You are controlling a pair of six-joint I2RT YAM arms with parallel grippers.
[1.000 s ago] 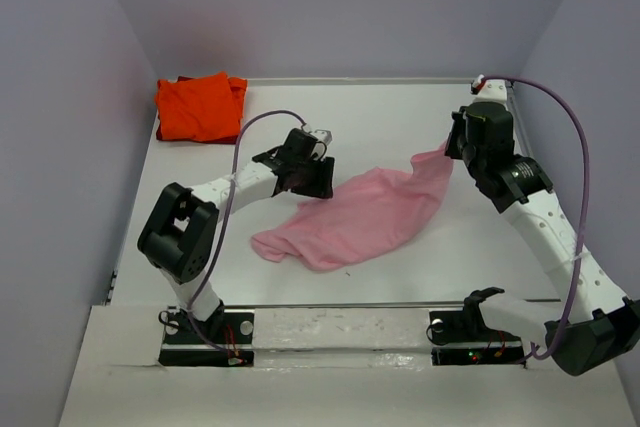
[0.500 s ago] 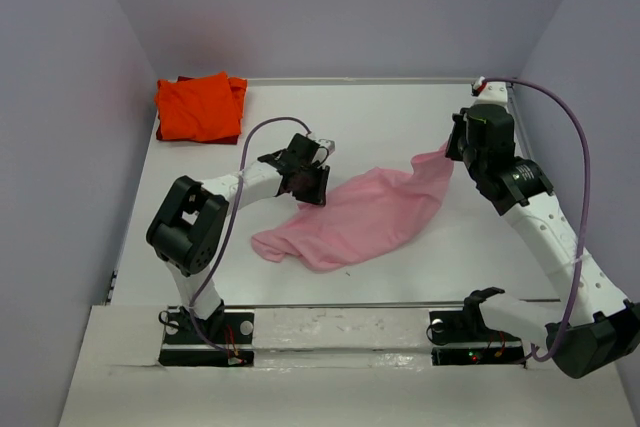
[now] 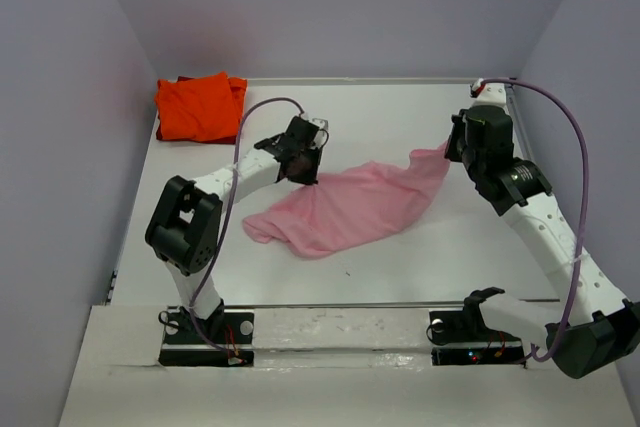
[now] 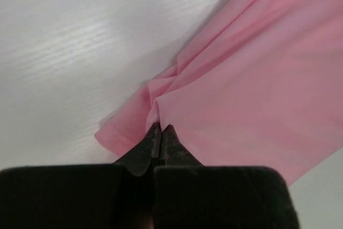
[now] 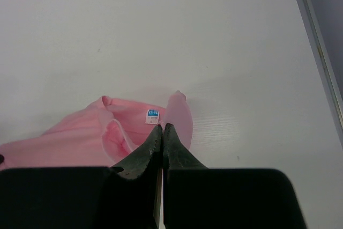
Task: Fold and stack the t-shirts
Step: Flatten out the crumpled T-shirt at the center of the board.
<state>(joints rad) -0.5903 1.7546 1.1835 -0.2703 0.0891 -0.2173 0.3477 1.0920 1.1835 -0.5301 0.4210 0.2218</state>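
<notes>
The light pink t-shirt (image 3: 345, 205) lies stretched across the middle of the table between both arms. My left gripper (image 3: 308, 175) is shut on a pinch of its far edge; in the left wrist view the cloth (image 4: 246, 95) bunches at the closed tips (image 4: 161, 128). My right gripper (image 3: 452, 152) is shut on the shirt's far right corner, by the collar and its blue label (image 5: 153, 115), with the pink cloth (image 5: 80, 138) lifted off the table there. The orange-red t-shirt (image 3: 200, 107) lies folded in the far left corner.
Grey walls close the table (image 3: 380, 117) in on the left, back and right. A metal rail (image 5: 319, 41) runs along the right edge. A purple cable (image 3: 575, 147) loops off the right arm.
My left gripper went from open to shut on the pink shirt's edge and moved back and left, pulling the cloth flatter. The right arm held still.
</notes>
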